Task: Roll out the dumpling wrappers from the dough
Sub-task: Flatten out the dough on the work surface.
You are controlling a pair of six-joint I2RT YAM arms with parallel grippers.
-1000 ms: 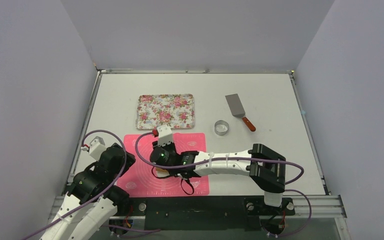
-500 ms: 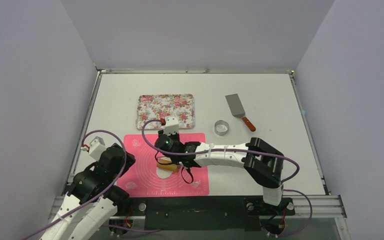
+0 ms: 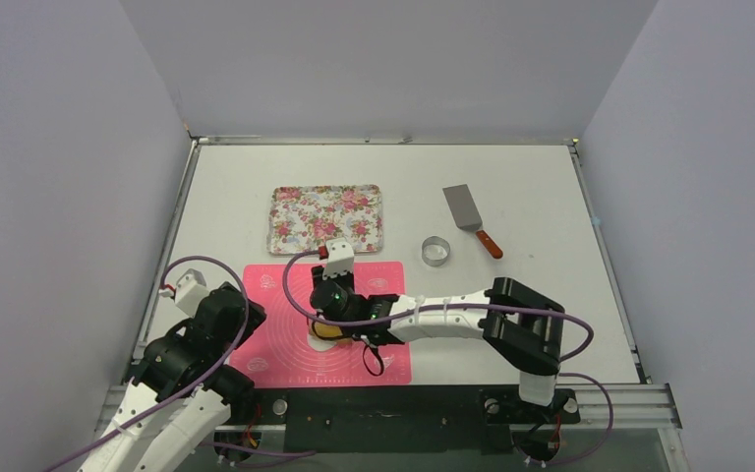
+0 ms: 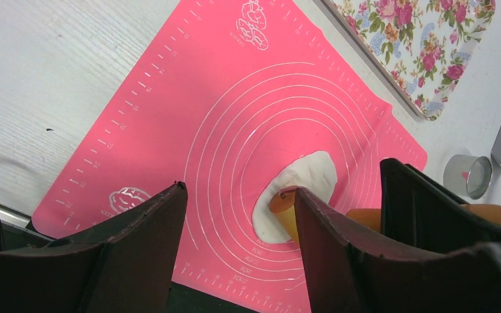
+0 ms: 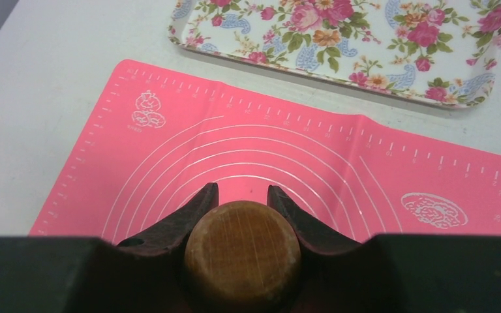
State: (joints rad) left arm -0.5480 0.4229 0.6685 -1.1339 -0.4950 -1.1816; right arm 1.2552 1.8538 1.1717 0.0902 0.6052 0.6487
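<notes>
**user1:** Wooden rolling pin [image 5: 242, 251], clamped in the right gripper [image 5: 241, 193], has slid back toward 6 o'clock over the dough [image 4: 300, 189] at mat [image 4: 169, 130] centre.

**user2:** Looks mid-stroke then. Left gripper [image 4: 238, 189] gapes empty, dough's only a thick oval.

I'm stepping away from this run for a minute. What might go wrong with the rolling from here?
1. The dough is oval, and the rolling pin clamped in the right gripper sits over one end of it. Strokes along this line may stretch it longer instead of rounding it.
2. Nothing holds down the pink mat. The left gripper hangs open, not touching it, so the mat may slide or buckle under the pin.
</notes>
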